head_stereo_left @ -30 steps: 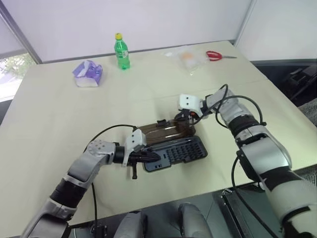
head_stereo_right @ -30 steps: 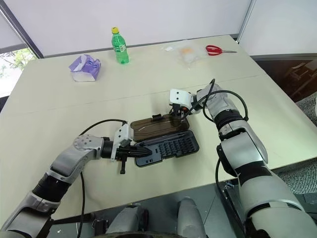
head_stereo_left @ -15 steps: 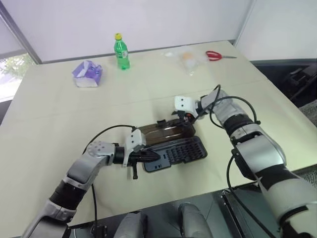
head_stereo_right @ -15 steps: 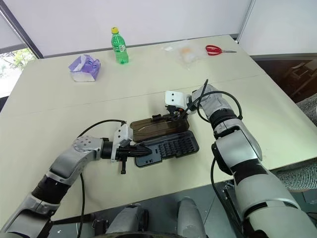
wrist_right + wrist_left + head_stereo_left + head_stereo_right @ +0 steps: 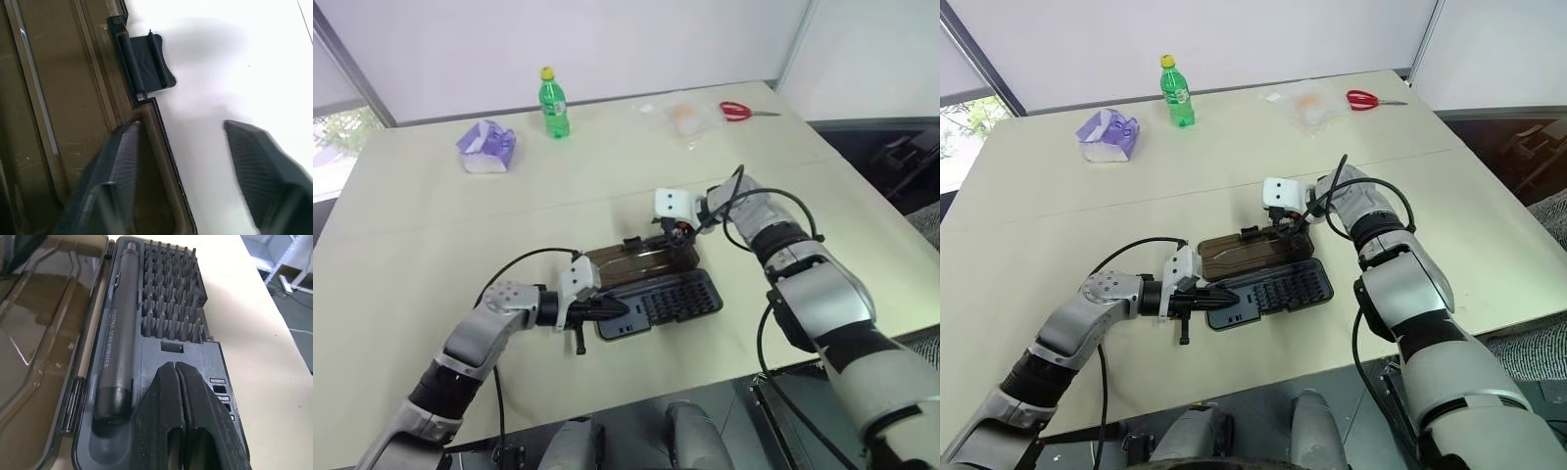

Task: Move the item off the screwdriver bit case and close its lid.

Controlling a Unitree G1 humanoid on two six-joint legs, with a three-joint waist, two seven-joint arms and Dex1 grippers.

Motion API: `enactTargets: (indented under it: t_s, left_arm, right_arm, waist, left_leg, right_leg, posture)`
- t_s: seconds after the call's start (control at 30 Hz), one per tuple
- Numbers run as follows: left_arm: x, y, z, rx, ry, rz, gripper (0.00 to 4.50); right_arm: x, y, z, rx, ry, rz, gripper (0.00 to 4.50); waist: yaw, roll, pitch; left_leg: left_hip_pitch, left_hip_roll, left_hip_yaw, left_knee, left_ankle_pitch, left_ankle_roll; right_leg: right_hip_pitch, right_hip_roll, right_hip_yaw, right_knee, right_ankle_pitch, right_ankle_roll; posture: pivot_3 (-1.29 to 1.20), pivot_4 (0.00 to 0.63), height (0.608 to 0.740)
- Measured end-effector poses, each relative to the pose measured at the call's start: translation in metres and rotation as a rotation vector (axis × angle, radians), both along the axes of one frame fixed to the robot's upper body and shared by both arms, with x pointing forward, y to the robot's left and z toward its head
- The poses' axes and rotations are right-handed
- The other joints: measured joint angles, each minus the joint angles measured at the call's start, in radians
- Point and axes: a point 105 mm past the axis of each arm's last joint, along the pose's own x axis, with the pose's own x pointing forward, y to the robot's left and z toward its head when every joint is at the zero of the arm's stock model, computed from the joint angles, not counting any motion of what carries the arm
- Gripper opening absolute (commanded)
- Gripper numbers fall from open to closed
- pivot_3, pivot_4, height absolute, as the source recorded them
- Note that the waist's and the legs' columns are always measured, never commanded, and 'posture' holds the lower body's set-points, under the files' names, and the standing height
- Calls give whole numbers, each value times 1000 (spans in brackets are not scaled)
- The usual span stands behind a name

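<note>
A green bottle (image 5: 553, 103) stands upright on the counter (image 5: 431, 245) at eleven o'clock. A purple tissue pack (image 5: 486, 145) lies at ten o'clock. Red-handled scissors (image 5: 742, 110) and a clear plastic bag (image 5: 683, 117) sit at one o'clock.

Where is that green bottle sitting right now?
The green bottle stands upright at the far side of the table, between the purple packet on its left and the red-handled scissors further right.

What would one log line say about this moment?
left hand: shut, pressing grey bit case | right hand: open astride far edge of flat-open brown translucent lid
</note>
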Motion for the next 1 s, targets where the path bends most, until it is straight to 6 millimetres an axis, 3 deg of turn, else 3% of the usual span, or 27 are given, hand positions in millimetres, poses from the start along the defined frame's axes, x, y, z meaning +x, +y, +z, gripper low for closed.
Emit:
enactTargets:
  t_s: [0.07, 0.1, 0.2, 0.67, 0.8, 1.0]
  left_arm:
    - [1, 1, 0, 1, -1, 10, 0]
    - [1, 2, -1, 0, 1, 16, 0]
    - [0, 6, -2, 1, 10, 33, 0]
    - [7, 11, 1, -17, 17, 100, 0]
    - [16, 11, 12, -69, 27, 149, 0]
    - [38, 24, 50, -198, 5, 266, 0]
  right_arm:
    - [-2, 2, -3, -6, 15, 11, 84]
    - [-2, 2, -2, -20, 13, 21, 35]
    - [-1, -5, -4, -35, 15, -5, 35]
    - [1, 3, -2, -72, -79, 67, 35]
    - [1, 7, 3, -84, -182, 137, 35]
    - [-9, 6, 22, -79, -432, 278, 35]
  waist:
    - [0, 0, -1]
    - [0, 0, -1]
    - [0, 0, -5]
    - [-7, 0, -5]
    - [-10, 0, -5]
    - [-1, 0, -4]
  left_leg:
    - [1, 0, 0, 0, 0, 0]
    - [2, 0, 0, 1, 0, 0]
    - [3, 1, 0, 1, 0, 0]
    - [3, 1, 0, 0, 0, 0]
    - [0, 1, 0, 0, 0, 0]
    - [-5, 0, 0, -1, 0, 0]
  right_leg:
    - [1, 0, 0, 0, 0, 0]
    - [2, 0, 0, 0, 0, 0]
    - [4, 1, 0, 0, 0, 0]
    - [3, 1, 1, 0, 0, 0]
    - [0, 1, 1, 0, 0, 0]
    - [-6, 1, 1, 0, 0, 0]
  posture:
    - [0, 150, 740]
    - [0, 150, 740]
    - [0, 150, 740]
    - [0, 150, 740]
    - [0, 150, 740]
    - [0, 150, 740]
